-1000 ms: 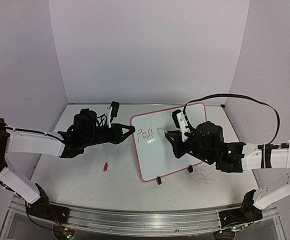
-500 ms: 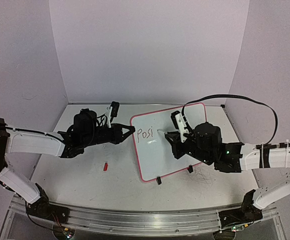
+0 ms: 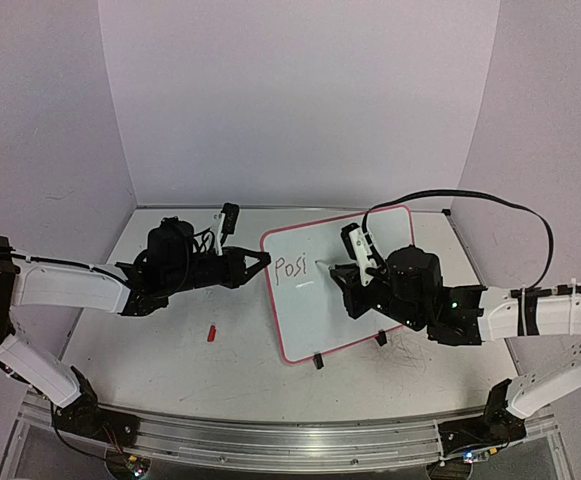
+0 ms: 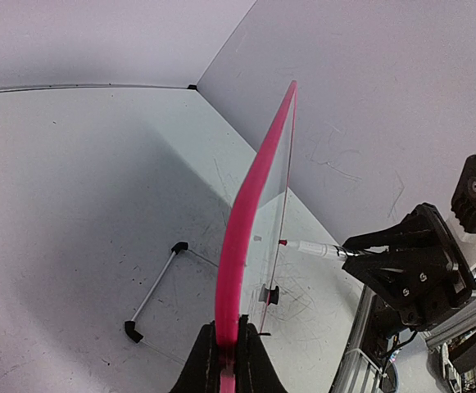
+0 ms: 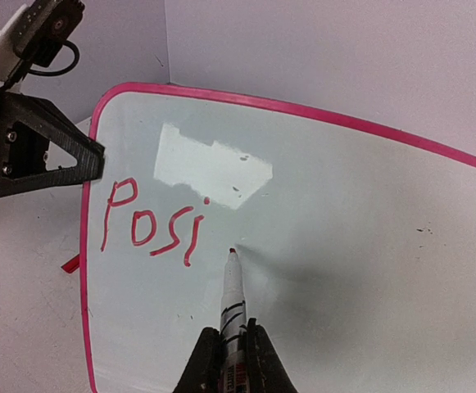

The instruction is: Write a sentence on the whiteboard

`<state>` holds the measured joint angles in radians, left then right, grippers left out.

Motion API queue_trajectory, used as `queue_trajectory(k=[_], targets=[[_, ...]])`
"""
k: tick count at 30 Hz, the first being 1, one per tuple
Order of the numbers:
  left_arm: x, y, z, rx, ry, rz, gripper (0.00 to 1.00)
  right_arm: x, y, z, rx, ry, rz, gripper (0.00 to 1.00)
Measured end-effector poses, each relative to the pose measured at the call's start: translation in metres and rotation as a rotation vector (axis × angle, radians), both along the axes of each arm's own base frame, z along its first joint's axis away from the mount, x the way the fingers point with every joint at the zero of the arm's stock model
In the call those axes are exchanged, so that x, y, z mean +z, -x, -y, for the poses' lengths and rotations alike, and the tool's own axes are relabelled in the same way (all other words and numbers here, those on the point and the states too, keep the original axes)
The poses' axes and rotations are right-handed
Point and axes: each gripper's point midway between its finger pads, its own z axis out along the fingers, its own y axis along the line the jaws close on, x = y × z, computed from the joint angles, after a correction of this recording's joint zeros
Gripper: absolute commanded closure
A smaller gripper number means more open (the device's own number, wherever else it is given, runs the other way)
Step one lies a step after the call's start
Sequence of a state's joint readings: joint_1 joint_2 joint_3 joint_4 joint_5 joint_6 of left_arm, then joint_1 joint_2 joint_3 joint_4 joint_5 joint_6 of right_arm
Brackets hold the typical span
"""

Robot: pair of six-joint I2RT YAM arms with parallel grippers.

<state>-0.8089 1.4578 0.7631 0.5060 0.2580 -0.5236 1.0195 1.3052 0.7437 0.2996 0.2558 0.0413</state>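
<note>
The whiteboard [image 3: 340, 300] sat right of centre on the table [image 3: 160, 340], between the arms, with its left frame edge pinched in the closed jaws of the left gripper [image 4: 229, 348]. The right gripper [image 5: 231, 348], jaws clamped around a red marker [image 5: 234, 286], held the tip just right of the red lettering [image 5: 151, 223]; contact with the surface could not be told. Only "Posi" was written, so the task was judged barely begun.
</note>
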Motion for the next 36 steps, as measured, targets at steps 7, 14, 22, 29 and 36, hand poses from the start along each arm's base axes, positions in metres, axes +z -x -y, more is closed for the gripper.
queue_trajectory(k=[7, 14, 22, 29, 36], targets=[[0.000, 0.000, 0.000, 0.000, 0.000, 0.000, 1.00, 0.002, 0.000, -0.001, 0.004, 0.000, 0.011, 1.00], [0.000, 0.000, 0.000, 0.000, -0.001, 0.000, 1.00, 0.005, 0.000, -0.001, 0.007, -0.015, 0.021, 1.00], [-0.001, 0.000, 0.000, 0.001, -0.003, -0.001, 0.93, 0.000, 0.000, 0.002, -0.014, -0.022, -0.012, 1.00], [-0.008, -0.004, -0.002, 0.019, -0.023, -0.010, 0.88, -0.004, -0.004, 0.007, -0.033, 0.013, -0.008, 1.00], [-0.011, -0.006, -0.002, 0.027, -0.033, -0.020, 0.94, 0.002, -0.014, 0.011, -0.029, 0.031, 0.030, 1.00]])
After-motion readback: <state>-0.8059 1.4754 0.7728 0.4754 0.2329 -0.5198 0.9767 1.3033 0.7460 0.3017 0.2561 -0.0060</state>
